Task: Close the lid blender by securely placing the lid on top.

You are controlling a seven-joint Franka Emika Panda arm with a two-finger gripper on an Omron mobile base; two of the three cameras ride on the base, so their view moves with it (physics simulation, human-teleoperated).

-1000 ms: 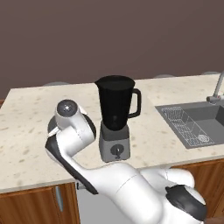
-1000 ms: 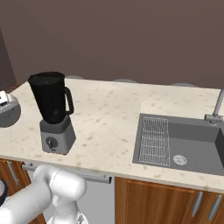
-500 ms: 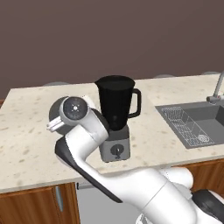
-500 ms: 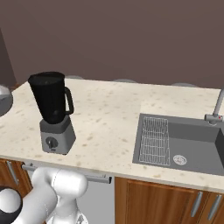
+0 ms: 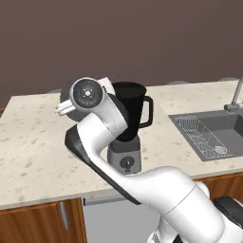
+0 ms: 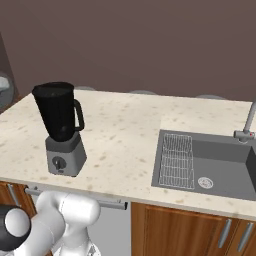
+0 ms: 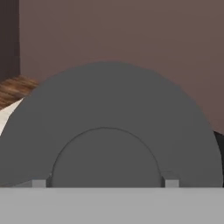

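Note:
The lid (image 7: pixel 109 118), a dark grey round disc with a raised centre, spans most of the hand view. My gripper (image 7: pixel 105 183) is shut on it, one fingertip on each side of the raised centre. From the left base view a sliver of the lid (image 5: pixel 64 101) shows behind my wrist, in the air at about jar-mouth height, just left of the blender (image 5: pixel 129 114). The blender (image 6: pixel 58 115) is a black tapered jar with a side handle on a grey base with a knob, and its mouth stands uncovered.
A speckled beige counter (image 6: pixel 120 135) carries the blender. A grey sink (image 6: pixel 205 160) with a drain rack and a tap (image 6: pixel 246 125) lies to the right, and the sink (image 5: pixel 209 130) is also in the left base view. A dark wall runs behind the counter.
My arm has risen and swung right, toward the blender, carrying the lid from low over the counter up to about the jar mouth's height. The blender has stayed put.

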